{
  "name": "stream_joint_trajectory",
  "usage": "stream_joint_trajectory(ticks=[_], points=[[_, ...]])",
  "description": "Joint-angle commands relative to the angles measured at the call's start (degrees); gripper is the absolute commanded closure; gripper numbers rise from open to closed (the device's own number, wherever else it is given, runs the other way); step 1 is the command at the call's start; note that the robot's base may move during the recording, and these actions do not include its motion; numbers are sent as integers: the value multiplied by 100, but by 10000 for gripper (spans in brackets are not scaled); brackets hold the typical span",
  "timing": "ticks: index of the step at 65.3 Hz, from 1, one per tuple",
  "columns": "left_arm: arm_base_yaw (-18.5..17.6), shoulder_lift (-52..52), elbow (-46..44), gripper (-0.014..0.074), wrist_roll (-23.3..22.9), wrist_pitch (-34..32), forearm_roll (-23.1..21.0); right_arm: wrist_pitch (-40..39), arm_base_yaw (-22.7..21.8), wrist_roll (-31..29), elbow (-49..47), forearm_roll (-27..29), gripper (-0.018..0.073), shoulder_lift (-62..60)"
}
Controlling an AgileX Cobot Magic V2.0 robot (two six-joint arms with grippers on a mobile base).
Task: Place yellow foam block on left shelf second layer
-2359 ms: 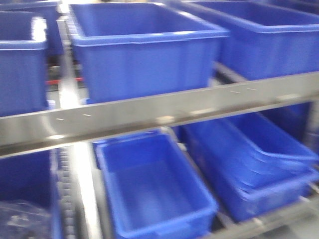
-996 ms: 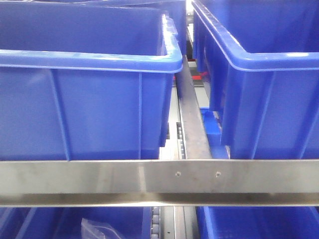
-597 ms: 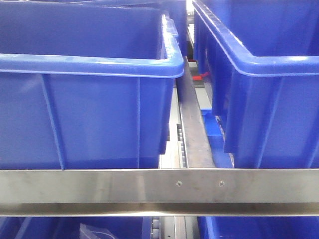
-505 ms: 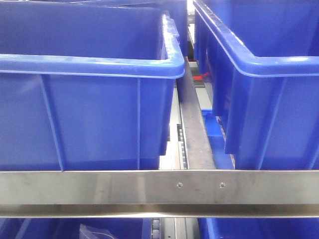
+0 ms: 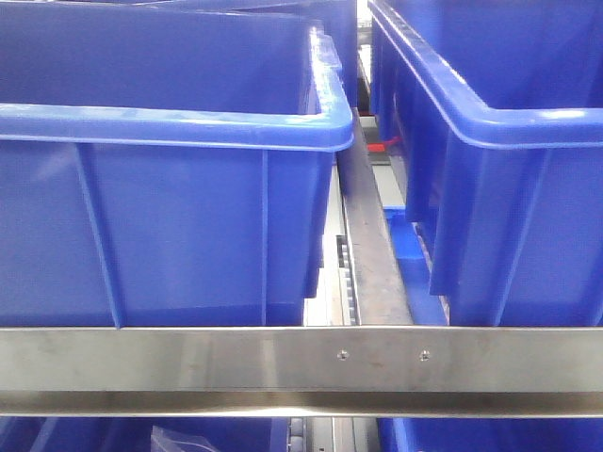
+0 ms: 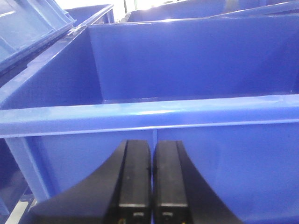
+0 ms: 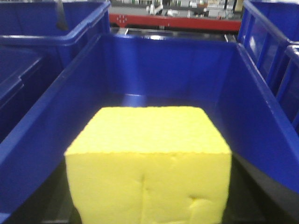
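Step in hand: the carry-and-release stage is judged to be under way, with the yellow foam block (image 7: 148, 163) shown at the lower centre of the right wrist view, in front of an open blue bin (image 7: 42, 126).

Block position: the block fills the bottom half of that frame, with the bin's floor and back wall seen beyond it. It is held in the right gripper, not resting on the bin floor.

Right gripper: dark shapes are seen at the lower edges either side of the block, presumably its fingers; the block appears to be clamped between them, though the contact itself is not shown.

Left gripper (image 6: 151, 186): seen at the bottom centre of the left wrist view, its two black fingers (image 6: 134, 182) pressed together with nothing between them, in front of the near wall of a blue bin (image 6: 149, 116).

Front view: two blue bins are seen on a shelf, the left bin (image 5: 160, 132) in the upper left and the right bin (image 5: 509, 132) in the upper right, with a steel shelf rail (image 5: 188, 363) across the lower frame. No arm or block is shown here.

Next move: the block is judged to need lowering to the bin floor before the right fingers are parted, provided this bin is on the left shelf's second layer, which cannot be confirmed from these views.
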Motion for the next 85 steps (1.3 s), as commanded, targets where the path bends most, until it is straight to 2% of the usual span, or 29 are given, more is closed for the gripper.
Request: stream_joint_trajectory(ticks=[1, 16, 36, 42, 49, 66, 74, 81, 85], points=[[-28, -101, 143, 460, -27, -470, -35, -701, -41, -30, -404, 33, 96, 640], [-28, -101, 143, 460, -27, -470, -35, -1680, -41, -30, -628, 33, 96, 1946], [-28, -101, 143, 460, -27, -470, -35, -1954, -41, -30, -628, 33, 92, 2592], [-28, -101, 143, 460, -27, -470, -35, -2021, -41, -30, -628, 33, 41, 2592], [-28, -101, 143, 460, -27, -470, -35, -1980, -41, -30, -628, 33, -90, 2606], [-28, -101, 143, 460, -27, -470, -35, -2071, -41, -30, -628, 33, -69, 2610], [-28, -101, 143, 460, -27, -470, -35, -2161, -53, -19, -628, 335, 37, 2523], [-28, -101, 143, 460, -27, -470, -35, -2147, -53, -25, -628, 416, 265, 2347], [-28, -101, 143, 460, -27, -470, -35, -2101, -53, -25, -608, 416, 442, 2187]])
